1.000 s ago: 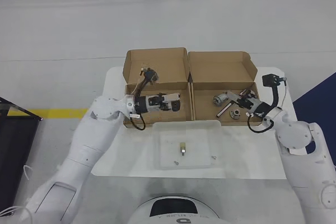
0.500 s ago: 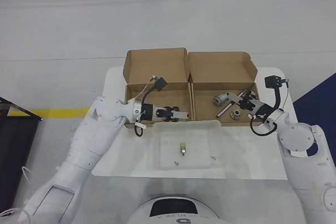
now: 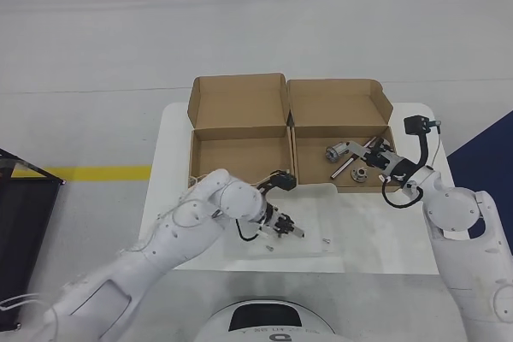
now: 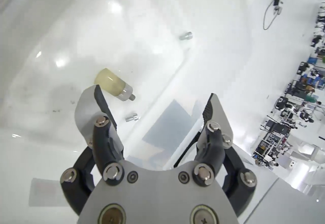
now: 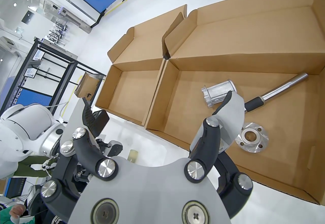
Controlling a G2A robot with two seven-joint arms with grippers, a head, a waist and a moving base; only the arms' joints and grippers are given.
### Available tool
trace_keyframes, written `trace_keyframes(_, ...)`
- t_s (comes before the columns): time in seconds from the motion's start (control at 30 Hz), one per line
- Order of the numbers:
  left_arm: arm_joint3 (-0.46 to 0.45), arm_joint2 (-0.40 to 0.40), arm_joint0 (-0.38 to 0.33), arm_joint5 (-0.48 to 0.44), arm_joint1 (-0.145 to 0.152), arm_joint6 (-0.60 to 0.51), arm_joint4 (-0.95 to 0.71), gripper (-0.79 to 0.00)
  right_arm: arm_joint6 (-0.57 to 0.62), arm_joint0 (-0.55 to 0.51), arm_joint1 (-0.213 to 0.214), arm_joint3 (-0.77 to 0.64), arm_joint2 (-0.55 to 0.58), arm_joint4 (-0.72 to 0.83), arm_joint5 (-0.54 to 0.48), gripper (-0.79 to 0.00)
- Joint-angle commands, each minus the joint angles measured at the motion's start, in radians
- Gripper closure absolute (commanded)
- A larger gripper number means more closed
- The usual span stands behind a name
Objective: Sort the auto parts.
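Observation:
My left gripper (image 3: 285,226) (image 4: 155,105) hangs open just above the white tray (image 3: 312,191) (image 4: 76,19). A pale yellow cylinder with a metal tip (image 4: 113,85) lies on the tray floor right by one fingertip, untouched. A small silver bolt (image 4: 131,117) lies close to it, and another (image 4: 186,35) (image 3: 325,240) farther off. My right gripper (image 3: 377,159) (image 5: 160,108) stands open and empty over the right cardboard box (image 3: 372,184) (image 5: 279,179). That box holds a silver housing (image 5: 218,94) (image 3: 334,151), a rod with a black grip (image 5: 276,91) and a flange ring (image 5: 251,137) (image 3: 358,174).
The left cardboard box (image 3: 239,162) (image 5: 127,88) sits beside the right one, both with lids folded back. The white table (image 3: 175,171) has bare room at its left and right sides. A dark rack (image 3: 0,205) stands off the table to the left.
My left arm swung out of the left box and came down over the tray, gripper open above the yellow cylinder. The right arm has barely moved.

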Motion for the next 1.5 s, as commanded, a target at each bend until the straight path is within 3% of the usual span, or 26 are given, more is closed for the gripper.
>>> trace_keyframes(0.0,0.027,0.036,-0.012,0.035,-0.012,0.020,0.034,-0.754,0.000,0.000,0.000,0.000,0.000,0.000,0.000,-0.785)
trace_keyframes(0.3,0.083,0.122,-0.052,0.146,-0.060,0.056,0.103,-0.720,0.000,0.000,0.000,0.000,0.000,0.000,0.000,-0.785)
trace_keyframes(0.37,0.100,0.130,-0.059,0.149,-0.068,0.063,0.100,-0.594,0.000,0.000,0.000,0.000,0.000,0.000,0.000,-0.785)
trace_keyframes(0.53,0.136,0.145,-0.074,0.169,-0.089,0.078,0.092,-0.388,0.000,0.000,0.000,0.000,0.000,0.000,0.000,-0.785)
trace_keyframes(0.83,0.197,0.164,-0.105,0.214,-0.119,0.063,0.101,-0.348,0.000,0.000,0.000,0.000,0.000,0.000,0.000,-0.785)
trace_keyframes(1.0,0.220,0.175,-0.115,0.220,-0.132,0.049,0.111,-0.277,0.000,0.000,0.000,0.000,0.000,0.000,0.000,-0.785)
trace_keyframes(1.07,0.229,0.177,-0.118,0.219,-0.136,0.045,0.115,-0.166,0.000,0.000,0.000,0.000,0.000,0.000,0.000,-0.785)
trace_keyframes(1.13,0.236,0.178,-0.119,0.214,-0.140,0.045,0.115,0.000,0.000,0.000,0.000,0.000,0.000,0.000,0.000,-0.785)
trace_keyframes(1.3,0.213,0.142,-0.123,0.185,-0.137,0.077,0.108,0.000,0.000,0.000,0.000,0.000,0.000,0.000,0.000,-0.785)
trace_keyframes(1.47,0.104,0.041,-0.077,0.092,-0.102,0.147,0.070,0.000,0.000,0.000,0.000,0.000,0.000,0.000,0.000,-0.785)
